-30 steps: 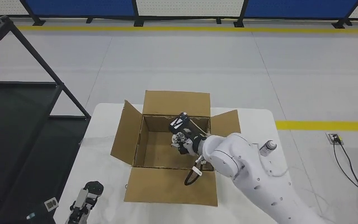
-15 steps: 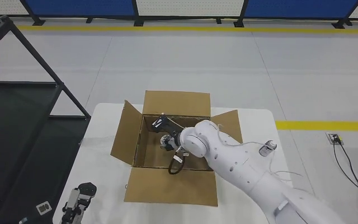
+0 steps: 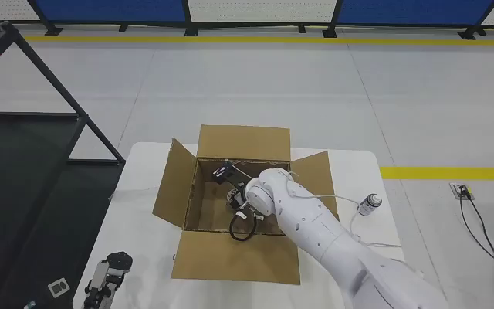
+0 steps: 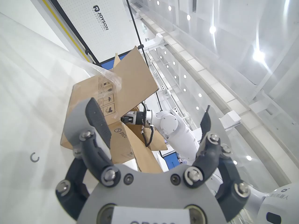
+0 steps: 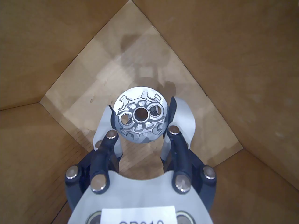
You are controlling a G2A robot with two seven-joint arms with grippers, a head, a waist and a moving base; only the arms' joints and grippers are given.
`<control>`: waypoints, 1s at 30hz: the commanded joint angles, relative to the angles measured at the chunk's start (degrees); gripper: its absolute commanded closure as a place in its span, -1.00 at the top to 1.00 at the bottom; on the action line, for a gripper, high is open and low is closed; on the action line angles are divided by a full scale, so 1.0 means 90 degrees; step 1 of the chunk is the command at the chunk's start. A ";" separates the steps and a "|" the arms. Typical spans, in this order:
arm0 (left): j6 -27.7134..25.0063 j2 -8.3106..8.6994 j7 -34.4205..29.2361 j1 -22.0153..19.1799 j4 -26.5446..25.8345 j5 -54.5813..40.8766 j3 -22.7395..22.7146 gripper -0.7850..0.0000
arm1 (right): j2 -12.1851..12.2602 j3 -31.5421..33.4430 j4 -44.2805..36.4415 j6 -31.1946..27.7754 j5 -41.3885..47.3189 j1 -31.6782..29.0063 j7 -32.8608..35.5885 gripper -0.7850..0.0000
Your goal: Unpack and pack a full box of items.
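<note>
In the middle of the top view, the right gripper (image 5: 142, 110) reaches into the open box (image 3: 202, 202), its jaws clamped on a metal disc (image 5: 140, 127). At lower left the left gripper (image 4: 149, 107) has its jaws wide. A can (image 3: 370, 204) stands right of the box.

Box (image 3: 235, 205) on table (image 3: 147, 232), right gripper (image 5: 142, 109) with metal disc (image 5: 140, 115) inside box, bottle (image 3: 370, 204) right of box, left gripper (image 4: 149, 109) front-left

A white surface (image 3: 143, 224) stands on a pale floor (image 3: 255, 85), with a black rack (image 3: 38, 193) just beside it. Yellow lines (image 3: 436, 172) cross the floor, blue panels (image 3: 108, 9) stand behind, and a plug (image 3: 461, 191) lies nearby.
</note>
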 commanded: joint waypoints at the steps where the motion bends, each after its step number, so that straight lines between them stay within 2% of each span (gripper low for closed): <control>1: 0.0006 -0.0008 -0.0005 0.0001 0.0004 -0.0002 0.0006 1.00 | -0.0061 0.0011 0.0134 -0.0061 0.0000 0.0014 -0.0030 -0.21; 2: 0.0006 -0.0011 -0.0020 0.0001 0.0003 0.0009 0.0007 1.00 | -0.0090 0.0018 0.0199 -0.0084 -0.0003 0.0022 -0.0041 -0.02; 3: 0.0005 -0.0015 -0.0023 0.0002 0.0004 0.0011 0.0007 1.00 | -0.0118 0.0028 0.0256 -0.0101 -0.0004 0.0030 -0.0046 0.59; 4: 0.0003 -0.0019 -0.0025 0.0002 0.0004 0.0013 0.0007 1.00 | -0.0143 0.0034 0.0306 -0.0113 -0.0016 0.0041 -0.0053 1.00; 13: -0.0036 -0.0053 -0.0051 0.0043 -0.0044 0.0020 -0.0003 1.00 | -0.0277 0.0144 0.0536 -0.0218 -0.0114 0.0116 -0.0141 1.00; 18: 0.0119 -0.0070 -0.0082 -0.0026 -0.0090 0.0216 0.0041 1.00 | -0.0220 0.0278 0.0388 -0.0496 -0.0212 0.0178 -0.0427 1.00; 24: 0.0241 -0.0114 0.0166 -0.0035 -0.0221 0.0413 0.0103 1.00 | 0.0078 0.0563 -0.0093 -0.1123 -0.0419 0.0221 -0.0720 1.00; 30: 0.0245 -0.0156 0.0353 -0.0013 -0.0234 0.0467 0.0162 1.00 | 0.0559 0.1023 -0.1331 -0.1428 -0.0803 0.0030 -0.0743 1.00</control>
